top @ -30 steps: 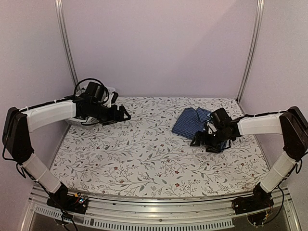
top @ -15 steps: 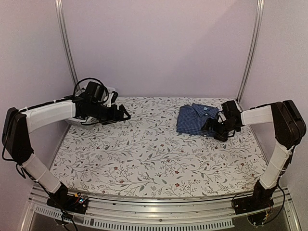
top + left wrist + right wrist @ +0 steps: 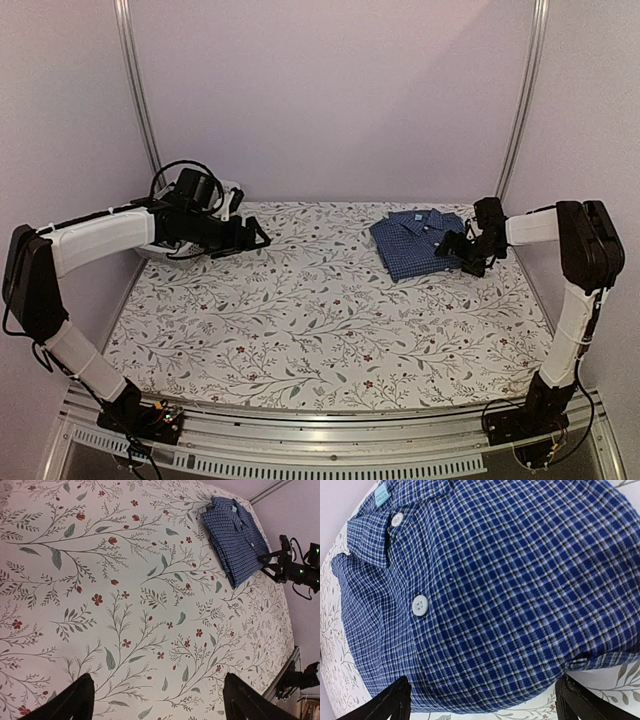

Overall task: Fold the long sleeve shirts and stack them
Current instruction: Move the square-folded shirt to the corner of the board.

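Shirt, dark blue with fine light checks, folded into a flat packet, collar and buttons up, at far right of floral table. Probably soft, light and limp; liable to fall open if lifted by one layer, so best pinched through all layers at a folded edge. Only this one shirt in view. White basket at far left of table, behind left gripper. Right gripper just beside shirt's right edge, jaws wide, holding nothing. Left gripper well apart over far left of table, jaws also wide and empty
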